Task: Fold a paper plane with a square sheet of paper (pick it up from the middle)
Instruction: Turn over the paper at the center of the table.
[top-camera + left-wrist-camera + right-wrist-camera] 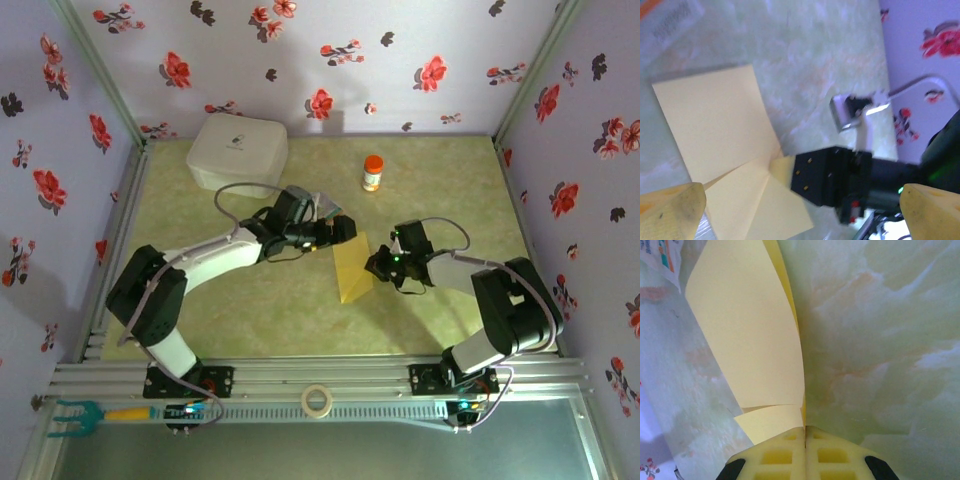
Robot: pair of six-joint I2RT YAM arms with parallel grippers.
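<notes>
The yellow square sheet of paper (352, 268) lies partly folded mid-table, with creased flaps. In the left wrist view the paper (715, 120) is below my left gripper (802, 195), whose yellow fingertips (682, 207) stand wide apart with nothing between them. Seen from above, the left gripper (338, 230) hovers at the sheet's far left corner. My right gripper (805, 432) is shut on the right edge of the paper (750, 330), which curls upward from the pinch. From above, the right gripper (376, 264) sits at the sheet's right side. No finished paper plane is in view.
A white box (238, 150) stands at the back left and an orange-capped bottle (372, 172) at the back centre. A colourful printed packet (660, 260) lies just beyond the paper. A tape roll (317, 400) and a teal-and-yellow tool (90, 413) rest on the front rail.
</notes>
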